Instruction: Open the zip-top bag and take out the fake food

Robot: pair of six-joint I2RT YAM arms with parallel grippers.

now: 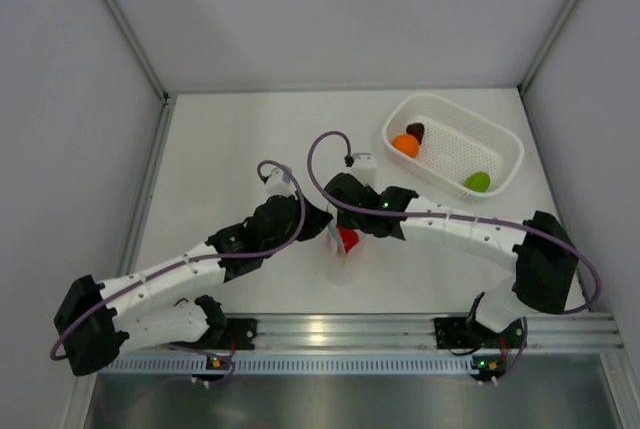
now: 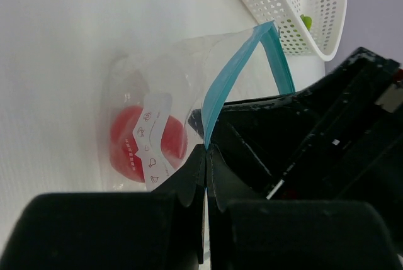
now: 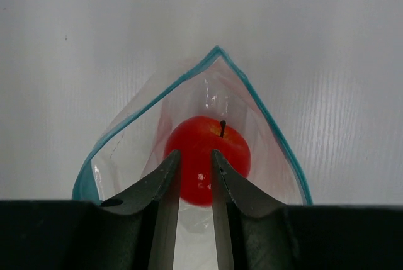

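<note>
The zip-top bag (image 3: 264, 131) stands with its teal-edged mouth held wide. It also shows in the top view (image 1: 338, 264) and the left wrist view (image 2: 176, 75). The red ball (image 3: 211, 138) with a dark stem lies inside the bag (image 1: 348, 239) (image 2: 132, 141). My left gripper (image 2: 206, 150) is shut on the teal zip strip (image 2: 220, 90) at one end of the mouth. My right gripper (image 3: 195, 157) is open with a narrow gap, its fingertips at the bag mouth just above the red ball. In the top view both grippers meet over the bag, the left (image 1: 318, 231) and the right (image 1: 342, 217).
A white perforated basket (image 1: 500, 139) stands at the back right. It holds the orange ball (image 1: 405, 144), the dark maroon piece (image 1: 416, 131) and the lime-green piece (image 1: 477, 181). The basket (image 2: 321, 5) shows in the left wrist view too. Walls enclose the table.
</note>
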